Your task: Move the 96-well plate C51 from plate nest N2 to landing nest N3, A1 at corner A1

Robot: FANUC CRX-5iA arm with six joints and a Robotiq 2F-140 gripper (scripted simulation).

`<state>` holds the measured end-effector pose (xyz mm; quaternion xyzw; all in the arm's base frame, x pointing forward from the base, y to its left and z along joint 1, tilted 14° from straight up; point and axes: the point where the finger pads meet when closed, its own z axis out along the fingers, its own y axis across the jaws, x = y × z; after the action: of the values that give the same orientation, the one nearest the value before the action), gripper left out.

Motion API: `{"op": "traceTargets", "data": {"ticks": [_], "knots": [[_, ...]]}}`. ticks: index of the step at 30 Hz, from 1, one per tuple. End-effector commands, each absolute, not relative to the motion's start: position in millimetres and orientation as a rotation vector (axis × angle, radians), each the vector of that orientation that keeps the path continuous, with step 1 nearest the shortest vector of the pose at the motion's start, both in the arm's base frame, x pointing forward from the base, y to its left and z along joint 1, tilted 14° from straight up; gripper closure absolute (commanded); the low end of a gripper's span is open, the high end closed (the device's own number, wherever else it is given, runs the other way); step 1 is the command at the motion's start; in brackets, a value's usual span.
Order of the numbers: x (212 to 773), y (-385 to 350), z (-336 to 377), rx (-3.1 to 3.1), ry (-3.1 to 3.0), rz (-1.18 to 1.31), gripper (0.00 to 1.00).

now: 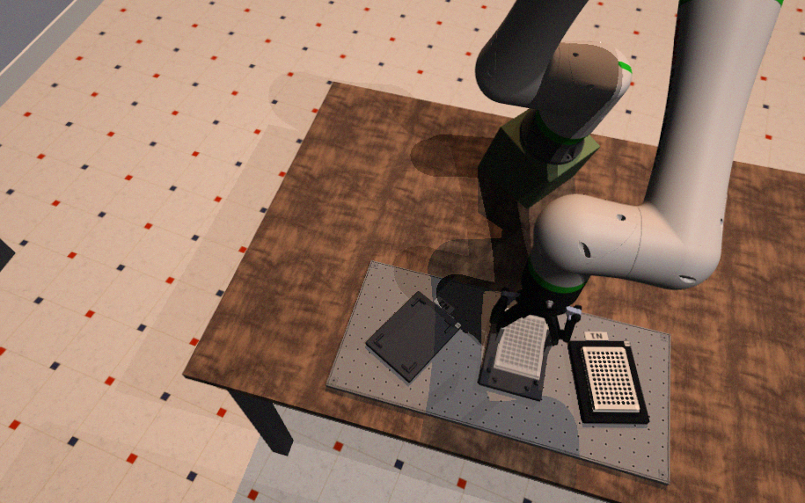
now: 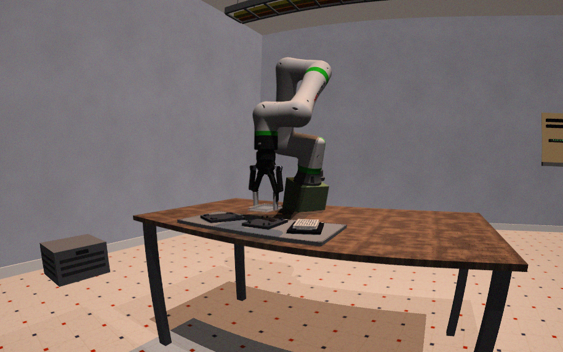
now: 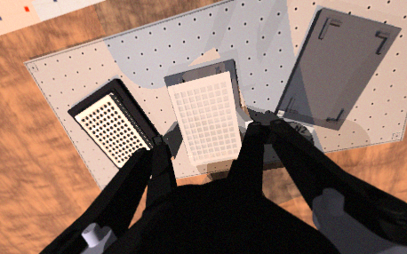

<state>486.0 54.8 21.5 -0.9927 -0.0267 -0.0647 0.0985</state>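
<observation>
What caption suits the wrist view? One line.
Tool holding the white 96-well plate above the middle nest.

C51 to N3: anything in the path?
Nothing visible. The gripper is shut on plate C51, which hangs directly over nest N3. The exterior view shows open space between them. The plate hides most of N3's surface. Plate C15 sits off to one side and the vacated N2 to the other.

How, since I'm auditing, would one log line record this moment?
black two-finger gripper: shut on white 96-well plate | held above middle grey nest | angled dark nest: vacant | plate in black nest: seated
</observation>
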Motion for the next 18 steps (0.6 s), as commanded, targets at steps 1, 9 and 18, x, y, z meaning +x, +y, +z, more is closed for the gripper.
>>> {"op": "traceTargets", "data": {"ticks": [1, 9, 18], "knots": [[486.2, 54.7, 21.6, -2.937, -0.079, -0.192, 1.00], [486.8, 55.7, 16.8, -2.937, -0.079, -0.192, 1.00], [488.3, 58.1, 5.4, -2.937, -0.079, -0.192, 1.00]]}}
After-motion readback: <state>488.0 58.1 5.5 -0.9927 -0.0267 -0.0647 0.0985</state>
